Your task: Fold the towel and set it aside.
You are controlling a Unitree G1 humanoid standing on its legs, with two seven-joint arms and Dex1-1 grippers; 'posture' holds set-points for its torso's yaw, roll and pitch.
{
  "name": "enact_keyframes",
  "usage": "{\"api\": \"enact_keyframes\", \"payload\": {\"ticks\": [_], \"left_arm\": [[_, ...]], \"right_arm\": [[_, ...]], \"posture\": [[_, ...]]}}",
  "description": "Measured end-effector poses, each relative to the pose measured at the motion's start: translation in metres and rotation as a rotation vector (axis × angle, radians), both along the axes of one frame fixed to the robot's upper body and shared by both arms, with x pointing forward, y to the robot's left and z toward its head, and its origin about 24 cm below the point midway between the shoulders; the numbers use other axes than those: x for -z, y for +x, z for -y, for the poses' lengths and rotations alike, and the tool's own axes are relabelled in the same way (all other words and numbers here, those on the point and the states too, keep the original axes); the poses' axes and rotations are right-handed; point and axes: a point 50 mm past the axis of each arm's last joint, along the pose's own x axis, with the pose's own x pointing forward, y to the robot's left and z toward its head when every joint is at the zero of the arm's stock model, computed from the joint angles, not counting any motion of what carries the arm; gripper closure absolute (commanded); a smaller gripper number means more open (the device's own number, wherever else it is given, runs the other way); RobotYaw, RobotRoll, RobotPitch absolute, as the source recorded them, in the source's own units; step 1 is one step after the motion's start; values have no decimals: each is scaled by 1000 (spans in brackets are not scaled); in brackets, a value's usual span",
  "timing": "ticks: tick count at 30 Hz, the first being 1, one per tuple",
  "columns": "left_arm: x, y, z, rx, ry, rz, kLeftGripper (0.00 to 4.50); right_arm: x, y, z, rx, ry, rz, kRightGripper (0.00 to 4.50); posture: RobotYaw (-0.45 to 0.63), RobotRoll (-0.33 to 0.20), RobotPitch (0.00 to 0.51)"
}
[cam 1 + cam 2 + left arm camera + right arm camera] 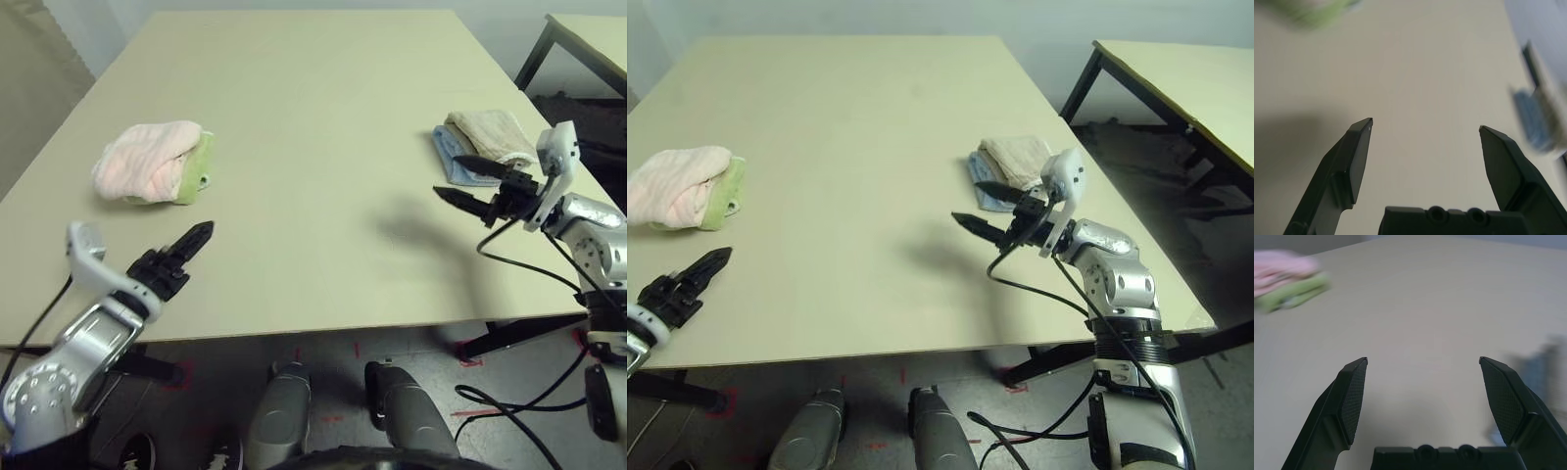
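- Beige desk (323, 147), wide bare middle, cloth piles near both side edges.
- Left pincer (186, 250): fingers apart, holding nothing, hovering at the near desk edge, pointing forward and inward.
- Right pincer (470, 186): fingers apart, holding nothing, tips pointing toward the desk middle; beige and blue folded cloths (480, 142) just beyond it.
- Towel (147, 162): pink, already bunched into a folded bundle, lying on a green cloth (196, 171); sits ahead of the left pincer, slightly outward, near but apart.
- Towel's long axis runs roughly side to side.
- Left arm is clearly nearer; right pincer is well apart, across the desk.
- Judgement: fold looks done, towel looks set aside.
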Motion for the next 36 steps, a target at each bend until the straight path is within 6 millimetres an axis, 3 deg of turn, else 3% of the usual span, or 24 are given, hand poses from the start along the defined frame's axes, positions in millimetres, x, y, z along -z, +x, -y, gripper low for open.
{"api": "enact_keyframes", "payload": {"ticks": [3,9,14,19,26,36], "left_arm": [[0,6,3,-1,88,68,46],[14,-2,-4,-77,291,163,46],[25,-14,-8,-104,465,205,46],[44,-31,-11,-156,515,163,46],[51,-42,-41,-276,634,130,46],[52,-44,-45,-297,668,132,46]], "right_arm": [[-1,-4,2,152,74,3,0],[32,-33,-3,314,102,-35,0],[53,-54,0,324,100,-6,0],[66,-69,21,329,95,48,0],[69,-81,47,332,147,72,0],[75,-86,50,280,146,61,0]], "posture": [[79,0,139],[80,0,147],[88,0,151],[98,0,154],[101,0,155],[97,0,155]]}}
